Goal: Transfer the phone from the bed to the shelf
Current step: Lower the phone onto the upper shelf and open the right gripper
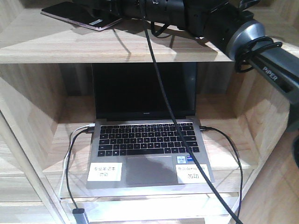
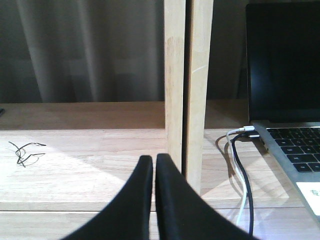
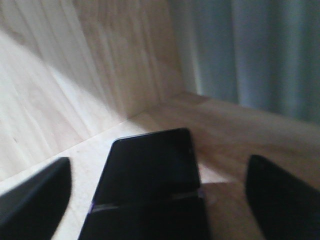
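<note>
The phone [image 1: 81, 16], glossy black with a pinkish rim, lies on the top board of the pale wooden shelf [image 1: 117, 52], at the upper left of the front view. My right arm [image 1: 196, 16] reaches over that board from the right. In the right wrist view the phone [image 3: 150, 170] rests on the shelf board [image 3: 240, 125], between the spread fingers of my right gripper [image 3: 157, 167], which is open and not touching it. My left gripper [image 2: 154, 159] is shut with nothing in it, just in front of an upright shelf divider [image 2: 187, 75]. The bed is out of view.
An open grey laptop [image 1: 149, 140] fills the compartment below the phone, with cables [image 1: 70, 154] plugged in on both sides. The left wrist view shows the laptop [image 2: 285, 75] at right, its cables [image 2: 240, 165], a small black wire twist [image 2: 22, 152] and a grey curtain [image 2: 75, 50].
</note>
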Available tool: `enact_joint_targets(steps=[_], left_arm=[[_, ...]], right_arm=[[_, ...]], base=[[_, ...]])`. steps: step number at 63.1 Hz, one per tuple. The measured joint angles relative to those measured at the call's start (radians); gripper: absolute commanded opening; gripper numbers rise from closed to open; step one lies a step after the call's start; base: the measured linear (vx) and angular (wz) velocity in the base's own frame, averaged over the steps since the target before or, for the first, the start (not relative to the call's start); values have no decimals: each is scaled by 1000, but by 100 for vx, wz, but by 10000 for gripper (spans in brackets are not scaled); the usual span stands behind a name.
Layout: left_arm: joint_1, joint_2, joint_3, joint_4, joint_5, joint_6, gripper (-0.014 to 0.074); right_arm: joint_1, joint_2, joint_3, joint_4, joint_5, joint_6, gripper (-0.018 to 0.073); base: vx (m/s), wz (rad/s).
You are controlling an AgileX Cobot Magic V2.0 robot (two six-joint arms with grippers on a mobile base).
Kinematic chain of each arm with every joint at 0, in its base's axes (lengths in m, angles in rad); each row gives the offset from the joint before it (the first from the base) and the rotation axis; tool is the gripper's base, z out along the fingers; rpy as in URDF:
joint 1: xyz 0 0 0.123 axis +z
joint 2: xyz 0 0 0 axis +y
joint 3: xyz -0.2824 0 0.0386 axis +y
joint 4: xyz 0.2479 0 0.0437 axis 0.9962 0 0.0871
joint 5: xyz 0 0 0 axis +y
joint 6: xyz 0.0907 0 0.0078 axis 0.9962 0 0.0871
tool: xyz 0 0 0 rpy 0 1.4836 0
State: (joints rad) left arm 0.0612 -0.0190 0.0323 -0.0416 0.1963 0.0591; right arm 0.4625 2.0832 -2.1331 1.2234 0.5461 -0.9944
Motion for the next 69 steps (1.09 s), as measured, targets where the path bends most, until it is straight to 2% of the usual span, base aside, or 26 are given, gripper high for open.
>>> enact_joint_targets(steps=[17, 25, 34, 46, 52, 69], left_arm=[[0, 0, 0, 0, 0, 0, 1], [0, 0, 0, 0, 0, 0, 1], [0, 0, 0, 0, 0, 0, 1], [0, 0, 0, 0, 0, 0, 1], [0, 0, 0, 0, 0, 0, 1], [0, 0, 0, 0, 0, 0, 1]], right_arm=[[0, -21, 0, -32, 0, -2, 629], [0, -37, 0, -36, 2, -2, 552], [0, -68, 0, -46, 14, -2, 379], [0, -112, 0, -112, 48, 18, -8], [0, -134, 0, -167, 54, 72, -11], [0, -168, 1, -337, 98, 314, -5]], base=[[0, 0], [0, 0], [0, 0], [0, 0], [0, 0], [0, 0]])
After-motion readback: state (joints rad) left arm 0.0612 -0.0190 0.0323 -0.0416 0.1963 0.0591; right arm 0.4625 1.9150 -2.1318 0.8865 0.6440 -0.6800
